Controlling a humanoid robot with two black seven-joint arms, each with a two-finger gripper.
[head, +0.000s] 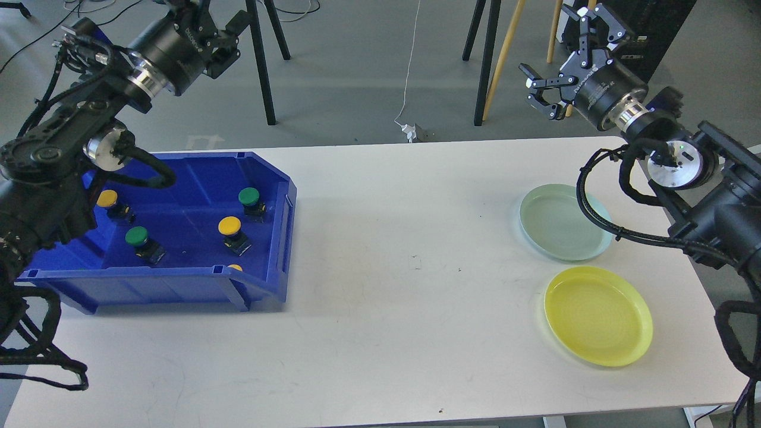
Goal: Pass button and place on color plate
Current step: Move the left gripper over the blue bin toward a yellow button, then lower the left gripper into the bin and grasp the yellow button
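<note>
1. Overhead, a white bench (380, 249) carries a blue bin (196, 285) at its left edge and two plates near its right edge.
2. Inside the bin lie several push buttons — a yellow button (229, 226) and a green button (249, 196) toward the bin's right wall, a second green button (137, 236) near its middle, a second yellow button (107, 198) at the left partly behind the arm, and a sliver of yellow just showing over the bin's front wall.
3. Near the right edge, the pale green plate (562, 223) sits toward the far side and the yellow plate (597, 315) toward the near side — close together but apart, neither holding anything.
4. Above the far right corner, the right end effector (556, 59) hangs clear of the bench, fingers spread wide and gripping nothing.
5. Beyond the far left corner, the left end effector (229, 35) is raised above the bin; it is seen dark and side-on, its fingers open and holding nothing.
</note>
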